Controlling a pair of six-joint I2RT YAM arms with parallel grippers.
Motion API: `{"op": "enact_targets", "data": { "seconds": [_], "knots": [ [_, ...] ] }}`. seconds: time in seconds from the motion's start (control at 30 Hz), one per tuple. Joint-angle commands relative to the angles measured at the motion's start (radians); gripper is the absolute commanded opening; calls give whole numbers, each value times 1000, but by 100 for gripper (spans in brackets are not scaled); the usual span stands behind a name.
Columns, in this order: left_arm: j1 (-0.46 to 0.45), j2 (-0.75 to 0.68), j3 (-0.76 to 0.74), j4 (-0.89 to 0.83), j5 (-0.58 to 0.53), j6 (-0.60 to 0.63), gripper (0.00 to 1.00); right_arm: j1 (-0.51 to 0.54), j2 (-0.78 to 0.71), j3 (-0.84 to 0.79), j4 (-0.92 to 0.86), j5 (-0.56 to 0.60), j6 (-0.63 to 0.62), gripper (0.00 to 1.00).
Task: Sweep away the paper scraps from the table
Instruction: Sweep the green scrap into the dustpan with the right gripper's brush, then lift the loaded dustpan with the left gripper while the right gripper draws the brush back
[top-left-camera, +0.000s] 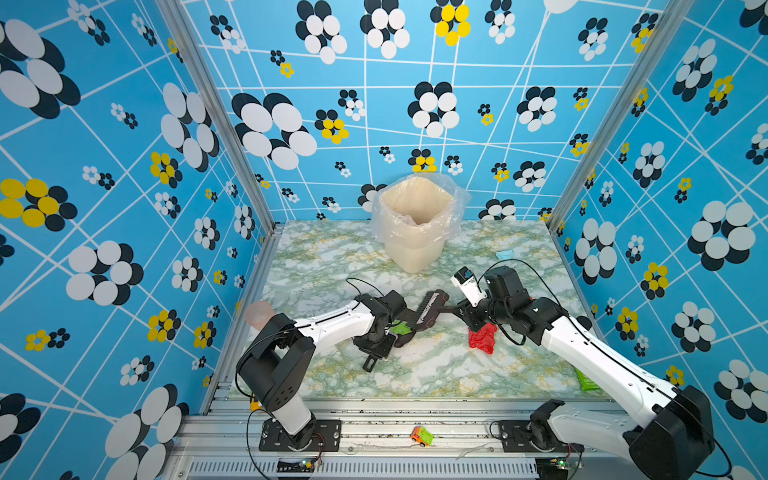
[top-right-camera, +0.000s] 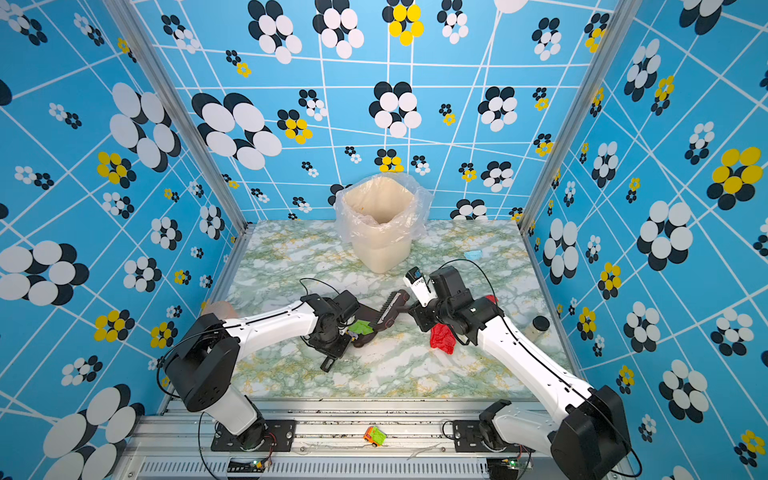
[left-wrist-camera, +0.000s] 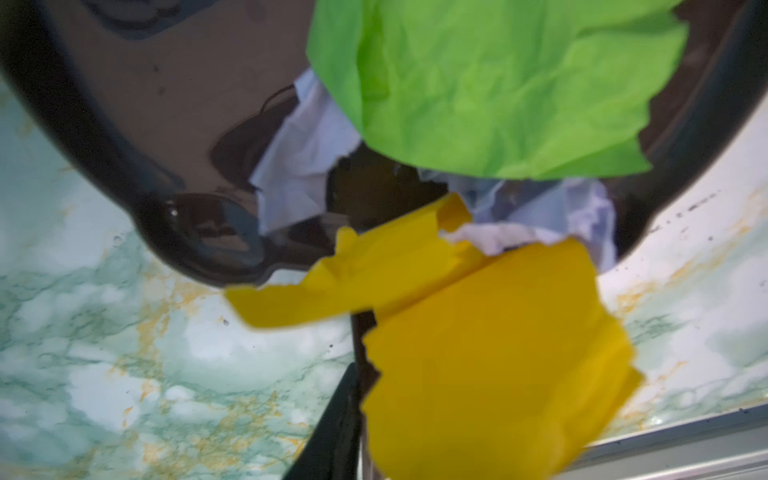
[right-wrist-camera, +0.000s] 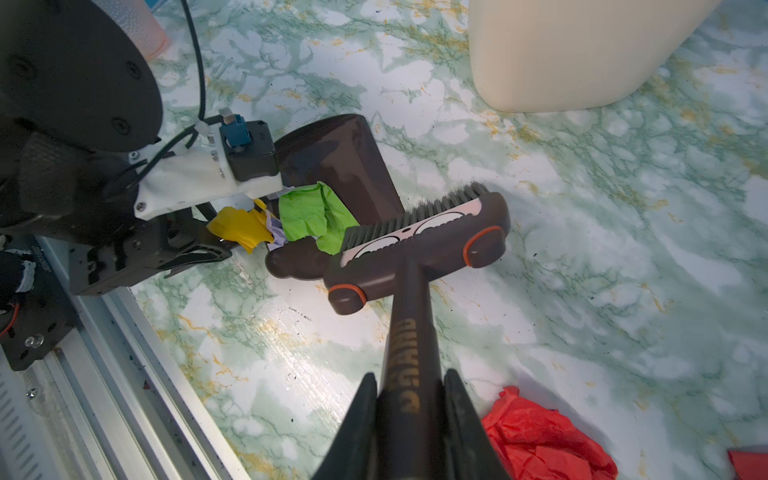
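My left gripper (top-left-camera: 392, 333) (left-wrist-camera: 363, 374) is shut on the handle of a brown dustpan (right-wrist-camera: 340, 158) lying on the table (top-left-camera: 415, 374). In the pan lie green (top-left-camera: 400, 329) (left-wrist-camera: 498, 83), lavender (left-wrist-camera: 299, 166) and yellow (left-wrist-camera: 478, 353) paper scraps; the yellow one hides one finger. My right gripper (top-left-camera: 459, 309) (right-wrist-camera: 409, 386) is shut on the handle of a brown brush (right-wrist-camera: 419, 245), whose bristles stand at the pan's mouth against the green scrap (right-wrist-camera: 307, 216). A red wad (top-left-camera: 482, 338) (right-wrist-camera: 540, 440) lies under the right wrist. A light blue scrap (top-left-camera: 505, 253) sits at the back right.
A beige bin (top-left-camera: 415, 232) lined with clear plastic stands at the back middle. A pinkish cup (top-left-camera: 258, 314) is at the left edge, a green snack packet (top-left-camera: 588, 380) under the right arm, a dark-lidded jar (top-right-camera: 538, 326) at the right edge, a toy car (top-left-camera: 422, 436) on the front rail.
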Motion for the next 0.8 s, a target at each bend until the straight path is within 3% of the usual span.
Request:
{"op": "enact_targets", "data": {
  "seconds": [0.0,0.23,0.77],
  "knots": [
    [5,-15,15,34,-28,7,0,-4,-63,7,33,79,42,0],
    [6,-51,68,-4,-32,29,0,-42,-144,35,74,134,86,0],
    [5,-102,371,-333,40,175,0,-242,-319,-38,116,349,217,0]
  ]
}}
